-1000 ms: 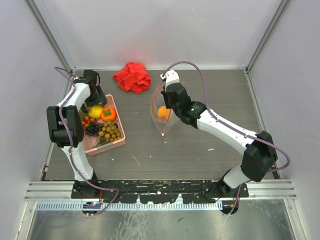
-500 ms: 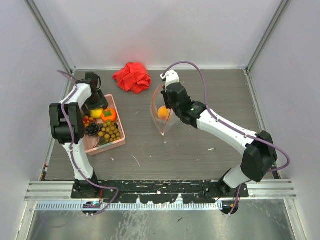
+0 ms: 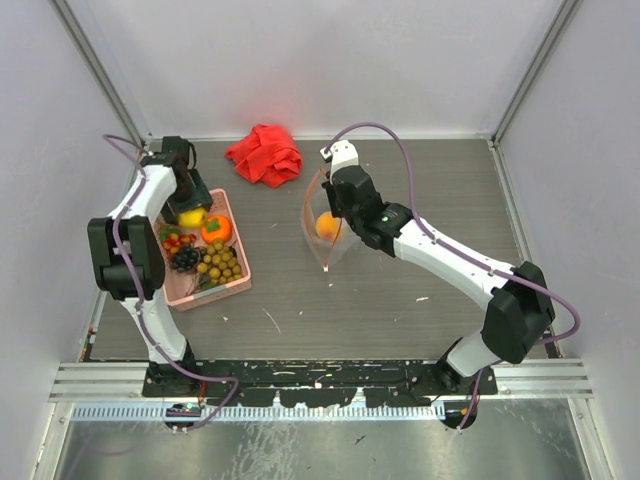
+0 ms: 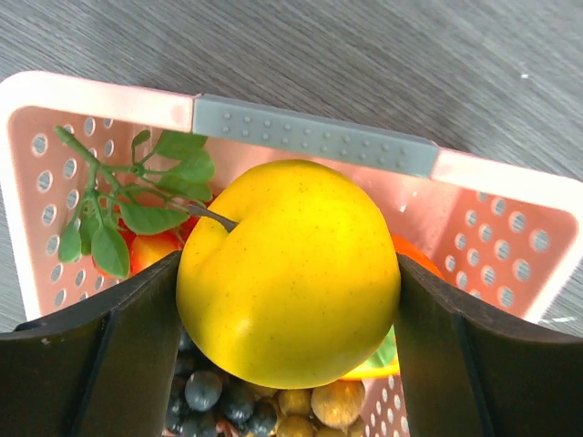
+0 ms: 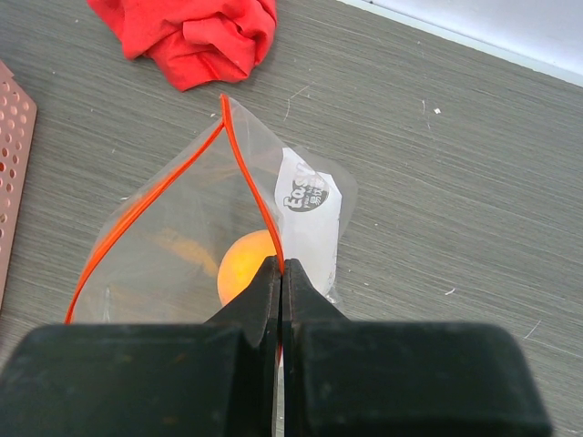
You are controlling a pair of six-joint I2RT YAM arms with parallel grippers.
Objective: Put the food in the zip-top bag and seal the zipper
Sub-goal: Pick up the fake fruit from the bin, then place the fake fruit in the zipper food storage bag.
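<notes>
My left gripper [image 3: 187,203] [image 4: 287,350] is shut on the yellow apple [image 3: 193,216] [image 4: 287,269], holding it over the far end of the pink basket [image 3: 243,285] [image 4: 91,91]. Below it lie olive-brown grapes [image 3: 221,264] [image 4: 314,401], dark berries [image 3: 185,258] [image 4: 205,391], small red berries [image 3: 175,240] and an orange fruit with a green top [image 3: 216,229]. My right gripper [image 3: 338,205] [image 5: 281,269] is shut on the zipper [image 5: 246,173], holding the clear zip-top bag [image 3: 322,240] [image 5: 173,237] with its mouth open. An orange [image 3: 326,225] [image 5: 244,264] lies inside the bag.
A crumpled red cloth [image 3: 265,155] [image 5: 196,32] lies at the back, between basket and bag. The cell's left wall stands close to the left arm. The basket's corner shows in the right wrist view [image 5: 11,137]. Grey table [image 3: 440,200] stretches right of the bag.
My left gripper came down over the apple in the basket and closed on it, then shifted slightly back and left. The right arm and bag have not moved.
</notes>
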